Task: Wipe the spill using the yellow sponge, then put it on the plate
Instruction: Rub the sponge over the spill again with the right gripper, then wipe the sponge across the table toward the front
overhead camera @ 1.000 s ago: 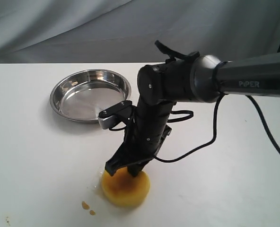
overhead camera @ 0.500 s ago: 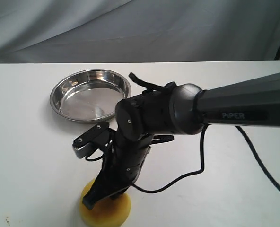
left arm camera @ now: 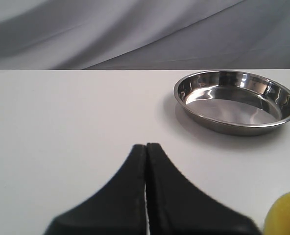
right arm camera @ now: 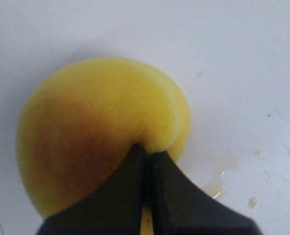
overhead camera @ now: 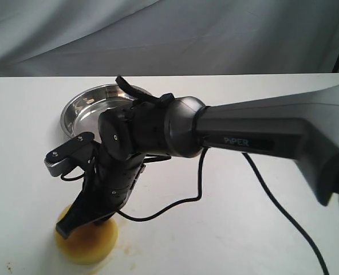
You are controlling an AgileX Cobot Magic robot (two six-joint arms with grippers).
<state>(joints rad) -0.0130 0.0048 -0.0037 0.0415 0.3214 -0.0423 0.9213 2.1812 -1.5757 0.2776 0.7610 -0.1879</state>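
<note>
The yellow sponge (overhead camera: 88, 245) lies flat on the white table near the front left; its upper face carries an orange-brown stain (right arm camera: 71, 147). My right gripper (overhead camera: 67, 225) reaches across from the right and is shut on a pinch of the sponge's foam (right arm camera: 146, 149). A faint wet yellowish smear of the spill (right arm camera: 217, 188) shows on the table beside the sponge. The steel plate (overhead camera: 77, 106) stands behind, partly hidden by the arm. My left gripper (left arm camera: 146, 145) is shut and empty, with the plate (left arm camera: 232, 128) ahead and the sponge's edge (left arm camera: 284, 215) to one side.
A black cable (overhead camera: 175, 203) loops from the right arm onto the table. Small brown specks (overhead camera: 9, 267) lie at the front left corner. A grey cloth (overhead camera: 169, 34) hangs behind the table's far edge.
The right arm has swept to the left along the table's front, dragging the sponge with it. The orange drops seen earlier left of the sponge no longer show.
</note>
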